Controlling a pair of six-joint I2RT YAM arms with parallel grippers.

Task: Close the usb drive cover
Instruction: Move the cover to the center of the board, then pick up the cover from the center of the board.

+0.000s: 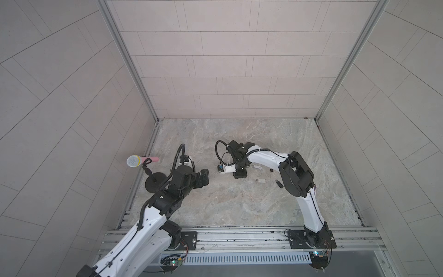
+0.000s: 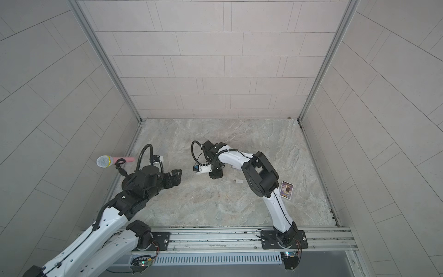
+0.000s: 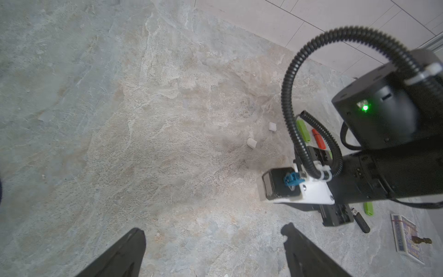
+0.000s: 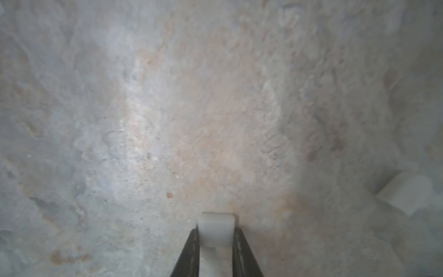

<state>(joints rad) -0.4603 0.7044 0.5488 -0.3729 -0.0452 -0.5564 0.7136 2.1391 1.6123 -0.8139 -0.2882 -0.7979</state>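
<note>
My right gripper [image 4: 215,231] is shut on a small white usb drive cover [image 4: 215,224], which sticks out past the black fingertips just above the marble table. In both top views this gripper [image 1: 239,175] [image 2: 215,174] points down near the table's middle, and the cover is hidden under it. A pale usb drive [image 1: 260,181] [image 2: 237,181] with a bare plug lies on the table to its right. My left gripper [image 3: 213,230] [image 1: 205,177] stands open with nothing between its fingers, well to the left of the right gripper.
A second white cap [image 4: 405,191] lies close by the held one. Green [image 3: 303,130], red [image 3: 318,142] and black [image 3: 360,220] drives lie around the right arm. A card pack [image 2: 287,189] sits at the right, a microphone on a stand [image 1: 134,161] at the left wall.
</note>
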